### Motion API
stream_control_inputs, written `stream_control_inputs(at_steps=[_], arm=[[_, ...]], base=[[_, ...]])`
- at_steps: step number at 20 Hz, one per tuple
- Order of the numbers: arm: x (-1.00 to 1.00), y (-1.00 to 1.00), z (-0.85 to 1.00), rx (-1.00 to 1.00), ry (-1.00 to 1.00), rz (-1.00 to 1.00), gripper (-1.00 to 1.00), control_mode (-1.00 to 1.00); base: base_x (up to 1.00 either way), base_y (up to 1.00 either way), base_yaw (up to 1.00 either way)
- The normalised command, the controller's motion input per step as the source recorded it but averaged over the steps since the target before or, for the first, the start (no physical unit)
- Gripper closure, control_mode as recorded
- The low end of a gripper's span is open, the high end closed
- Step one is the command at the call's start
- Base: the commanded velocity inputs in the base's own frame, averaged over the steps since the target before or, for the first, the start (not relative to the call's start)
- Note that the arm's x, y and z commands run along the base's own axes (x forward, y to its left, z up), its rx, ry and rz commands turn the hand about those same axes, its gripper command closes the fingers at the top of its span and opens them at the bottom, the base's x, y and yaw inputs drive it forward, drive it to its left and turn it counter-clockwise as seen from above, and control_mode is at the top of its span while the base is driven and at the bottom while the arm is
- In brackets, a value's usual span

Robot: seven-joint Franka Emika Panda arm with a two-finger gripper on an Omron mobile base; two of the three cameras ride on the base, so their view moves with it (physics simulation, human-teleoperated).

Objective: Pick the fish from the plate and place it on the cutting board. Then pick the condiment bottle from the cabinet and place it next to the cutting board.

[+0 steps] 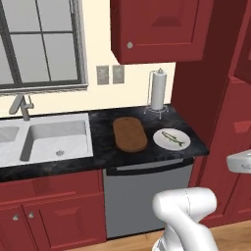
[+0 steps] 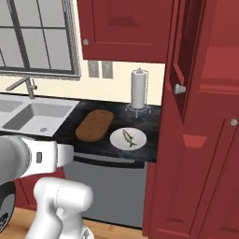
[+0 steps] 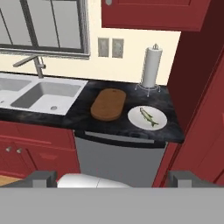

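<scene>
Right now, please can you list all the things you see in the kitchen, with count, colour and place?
fish: one, silvery-green, lying on the plate.
plate: one, white, on the black counter, right of the cutting board.
cutting board: one, brown, on the counter between sink and plate.
cabinet: one, dark red, tall, at the counter's right end.
paper towel roll: one, white, upright on a wire stand behind the plate.
sink: one, pale grey, left of the board.
faucet: one, grey, behind the sink.
wall cupboard: one, red, above the counter.
gripper: one, dark tips, open, well short of the counter.
</scene>
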Motion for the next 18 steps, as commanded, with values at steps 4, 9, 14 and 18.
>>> stream_control_inputs(at_steps=[4, 9, 14, 18], arm=[[0.0, 0.0, 0.0, 0.0, 0.0, 0.0, -1.0, 1.0], [0.0, 0.0, 0.0, 0.0, 0.0, 0.0, -1.0, 1.0], [0.0, 0.0, 0.0, 0.0, 0.0, 0.0, -1.0, 1.0], [0.0, 0.0, 0.0, 0.0, 0.0, 0.0, -1.0, 1.0]], base=[[0.0, 0.43, 0.0], [0.08, 0.31, 0.0], [0.32, 0.2, 0.0], [0.43, 0.22, 0.0]])
